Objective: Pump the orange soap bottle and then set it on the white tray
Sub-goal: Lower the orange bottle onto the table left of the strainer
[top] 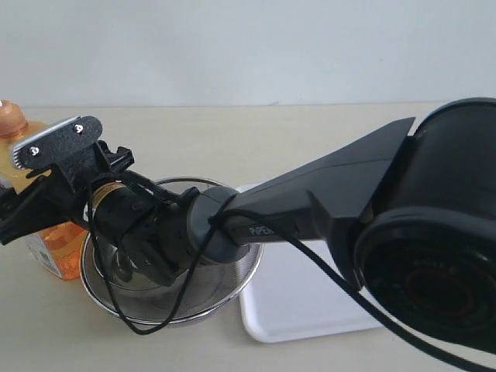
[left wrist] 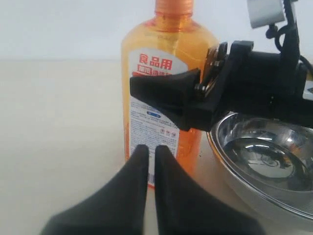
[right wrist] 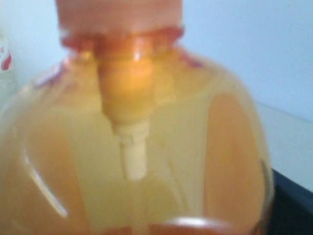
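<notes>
Our left end effector [left wrist: 151, 152] is clenched on nothing, with the bottle [left wrist: 171, 39] upright on the counter [left wrist: 58, 122] just ahead of its tips. Our right end effector [top: 43, 182] straddles the bottle, one finger [left wrist: 166, 95] across the label; we cannot tell whether it is gripping or released. The tray [top: 310, 310] lies back behind its wrist.

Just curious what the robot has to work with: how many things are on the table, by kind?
Orange soap bottle: 1
Metal bowl: 1
White tray: 1
Total: 3
</notes>
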You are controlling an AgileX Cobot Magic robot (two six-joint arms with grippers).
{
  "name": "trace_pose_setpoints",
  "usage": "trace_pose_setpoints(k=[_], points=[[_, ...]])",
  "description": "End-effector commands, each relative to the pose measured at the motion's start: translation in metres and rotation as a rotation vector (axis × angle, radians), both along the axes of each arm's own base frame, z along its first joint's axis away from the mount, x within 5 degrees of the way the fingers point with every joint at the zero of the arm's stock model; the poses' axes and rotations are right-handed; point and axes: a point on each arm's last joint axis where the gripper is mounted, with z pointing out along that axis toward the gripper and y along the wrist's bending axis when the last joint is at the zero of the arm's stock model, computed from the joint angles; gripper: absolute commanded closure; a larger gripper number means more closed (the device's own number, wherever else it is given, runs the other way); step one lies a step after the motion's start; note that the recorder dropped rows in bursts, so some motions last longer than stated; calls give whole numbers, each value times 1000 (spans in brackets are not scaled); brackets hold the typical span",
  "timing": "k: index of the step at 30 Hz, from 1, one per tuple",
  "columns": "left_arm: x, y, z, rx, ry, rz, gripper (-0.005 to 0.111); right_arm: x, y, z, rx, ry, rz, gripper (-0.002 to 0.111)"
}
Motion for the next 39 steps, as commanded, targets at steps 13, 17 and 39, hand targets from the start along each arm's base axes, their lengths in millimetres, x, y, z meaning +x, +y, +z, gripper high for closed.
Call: trace_pose_setpoints(k=[13, 17, 39], points=[[0, 0, -1, -13, 0, 3, 102, 0, -2, 31, 60, -55, -13, 22], [0, 0, -1, -13, 0, 3, 102, 0, -3, 40, 74, -48, -20, 22], [0, 0, -1, -13, 0, 3, 102, -7, -12, 82, 8, 13, -11, 22]])
